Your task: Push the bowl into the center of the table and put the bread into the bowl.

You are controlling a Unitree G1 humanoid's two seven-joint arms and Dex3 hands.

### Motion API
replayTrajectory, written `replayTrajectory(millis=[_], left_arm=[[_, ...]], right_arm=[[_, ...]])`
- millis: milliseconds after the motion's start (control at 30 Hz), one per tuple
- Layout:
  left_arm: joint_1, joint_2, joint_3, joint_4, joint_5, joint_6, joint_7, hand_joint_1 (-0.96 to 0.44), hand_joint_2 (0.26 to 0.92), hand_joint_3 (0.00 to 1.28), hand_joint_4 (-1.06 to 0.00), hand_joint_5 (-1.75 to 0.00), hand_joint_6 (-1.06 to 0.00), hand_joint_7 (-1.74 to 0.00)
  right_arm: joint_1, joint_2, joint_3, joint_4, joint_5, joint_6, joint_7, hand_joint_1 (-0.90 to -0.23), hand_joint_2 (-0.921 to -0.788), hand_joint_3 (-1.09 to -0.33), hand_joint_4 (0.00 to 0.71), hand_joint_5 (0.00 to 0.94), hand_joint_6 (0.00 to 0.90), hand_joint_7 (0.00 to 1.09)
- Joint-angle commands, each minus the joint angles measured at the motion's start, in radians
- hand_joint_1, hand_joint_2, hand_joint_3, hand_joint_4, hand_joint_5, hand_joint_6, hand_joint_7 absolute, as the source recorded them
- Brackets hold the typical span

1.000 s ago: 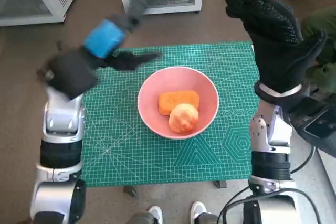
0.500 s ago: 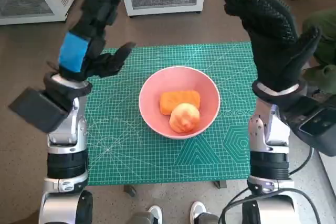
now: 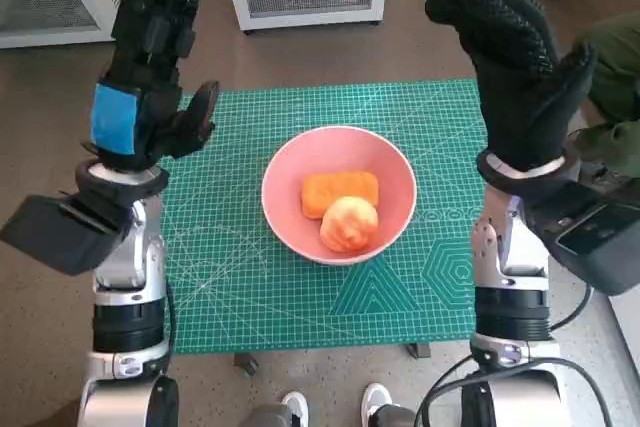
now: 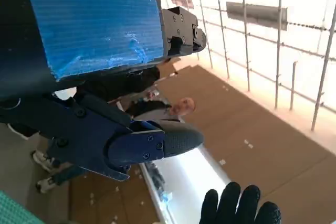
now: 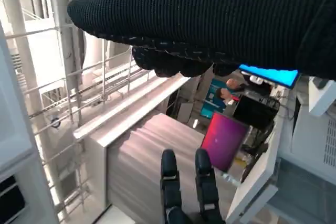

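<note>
We are lifting our blue-taped left hand (image 3: 140,87) clear, fingers spread and empty like our gloved right hand (image 3: 515,67), leaving the pink bowl (image 3: 339,194) mid-counter with the orange bread (image 3: 340,192) inside, so the task looks finished.

Bright even head view, soft shadows, wide-angle bowing, window glare in wrist views

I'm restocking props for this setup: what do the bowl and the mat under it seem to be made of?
The bowl looks like matte pink plastic or melamine: even colour, soft sheen, though glazed ceramic is possible. The mat looks like a flexible green vinyl cutting mat: printed pale grid lines, flat, dull surface.
</note>
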Motion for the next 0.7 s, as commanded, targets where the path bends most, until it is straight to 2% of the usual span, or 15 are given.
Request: replayTrajectory(millis=[33,333,700], left_arm=[[0.01,-0.006,-0.003,0.001,0.007,-0.038,0.023,-0.7,0.921,0.62,-0.15,-0.02,-0.11,-0.2],[0.007,0.002,-0.022,0.001,0.024,-0.057,0.036,-0.72,0.921,0.62,-0.15,-0.01,-0.12,-0.19],[-0.001,0.007,-0.043,0.009,0.049,-0.104,0.044,-0.72,0.921,0.62,-0.13,0.0,-0.12,-0.18]], right_arm=[[0.001,-0.007,0.007,0.014,-0.026,0.008,-0.02,-0.632,-0.921,-0.753,0.296,0.006,0.238,0.37],[0.002,-0.016,0.013,0.001,-0.04,0.018,-0.037,-0.627,-0.921,-0.754,0.296,0.005,0.237,0.37],[-0.006,-0.024,0.017,-0.001,-0.032,0.028,-0.034,-0.62,-0.921,-0.751,0.297,0.004,0.239,0.37]])
